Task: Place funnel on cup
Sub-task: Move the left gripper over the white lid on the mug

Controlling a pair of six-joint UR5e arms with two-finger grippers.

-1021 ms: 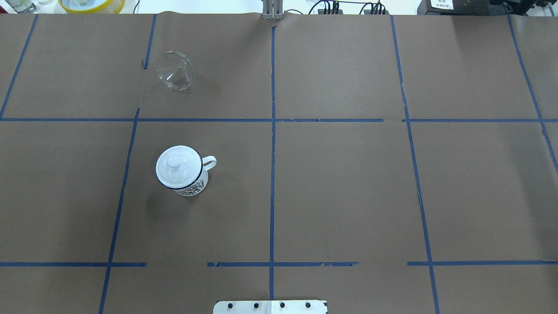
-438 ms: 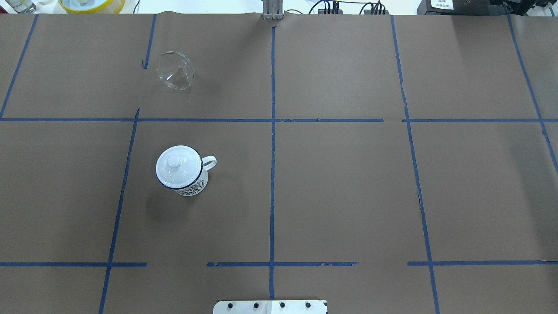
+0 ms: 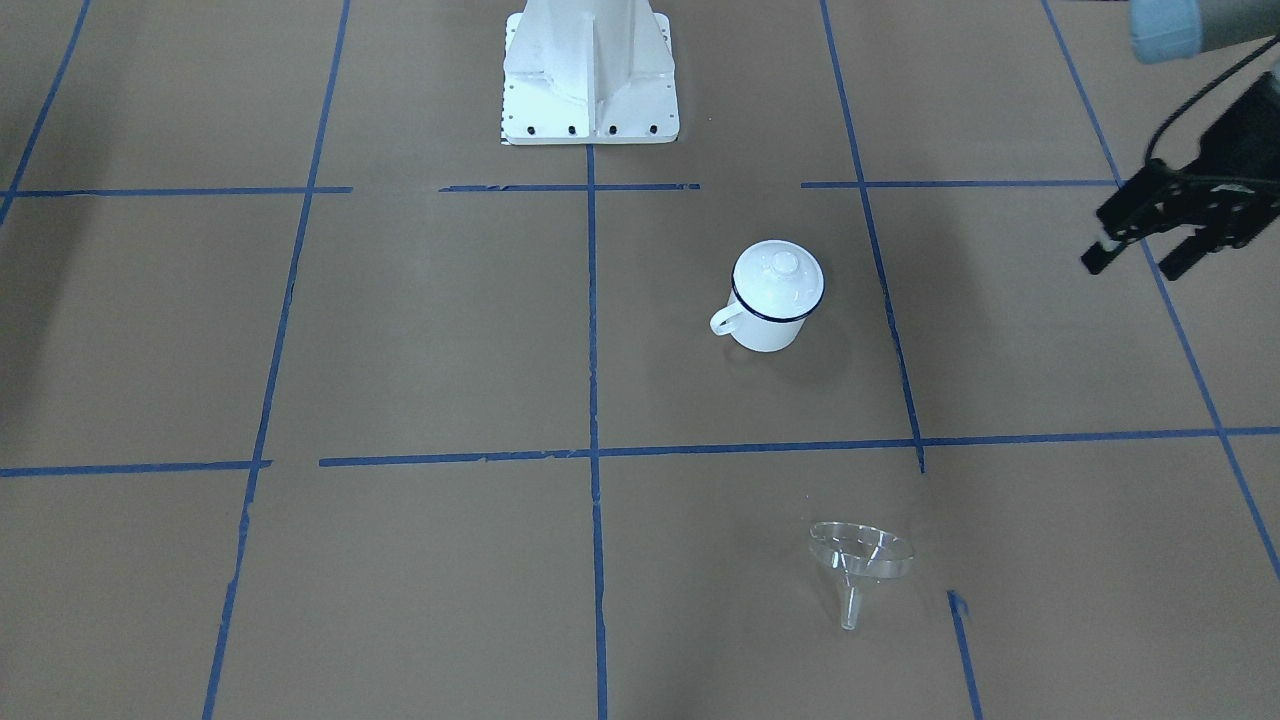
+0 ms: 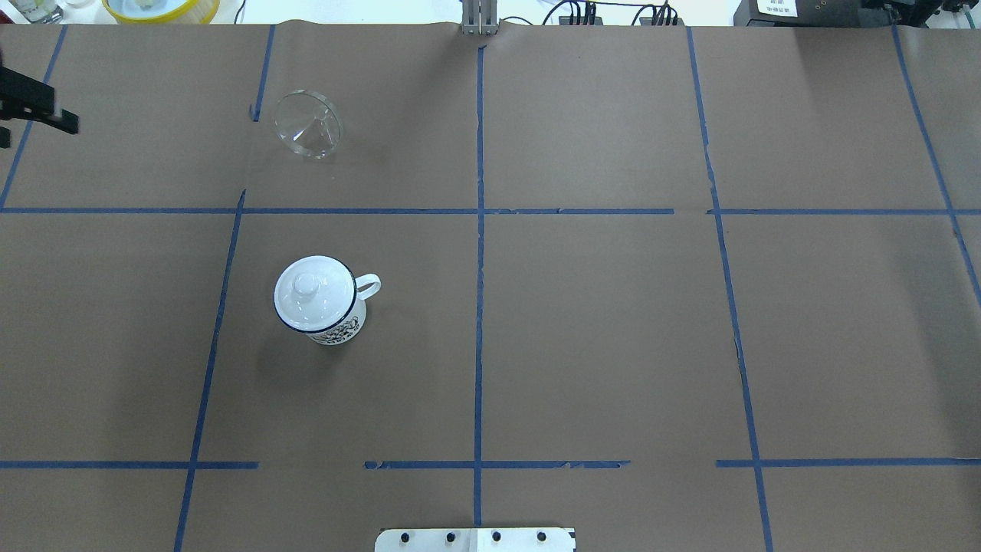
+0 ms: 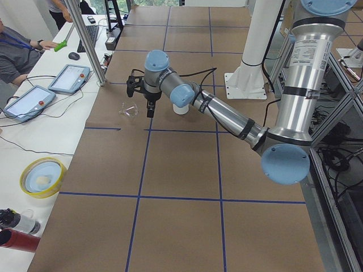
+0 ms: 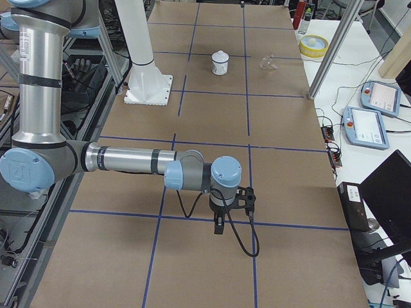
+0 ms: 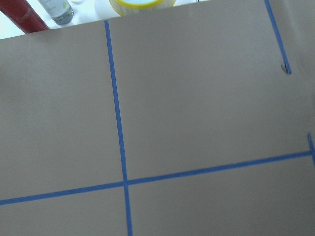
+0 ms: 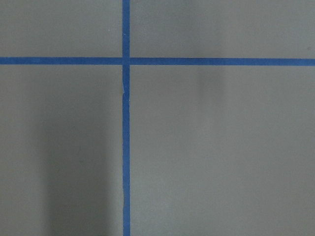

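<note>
The white cup [image 4: 337,328] with a dark blue rim stands upright on the table's left half, its handle pointing to the view's right. A white knobbed lid [image 4: 313,296] covers it. It also shows in the front view [image 3: 770,333]. The clear funnel [image 4: 308,126] lies on its side farther back; in the front view [image 3: 862,556] its spout points toward the camera. My left gripper [image 3: 1135,263] is open and empty, in the air well to the left of both; it shows at the overhead view's left edge [image 4: 34,126]. My right gripper [image 6: 225,221] shows only in the right side view, far from both; it is open and empty.
The robot's white base [image 3: 590,80] stands at the near middle edge. A yellow bowl [image 4: 157,8] and bottles [image 5: 17,232] sit off the table's far left corner. Tablets [image 5: 68,78] and an operator are beyond the far edge.
My left gripper has come into the overhead view at its left edge; it was out of that view before. The cup, lid and funnel have not moved.
</note>
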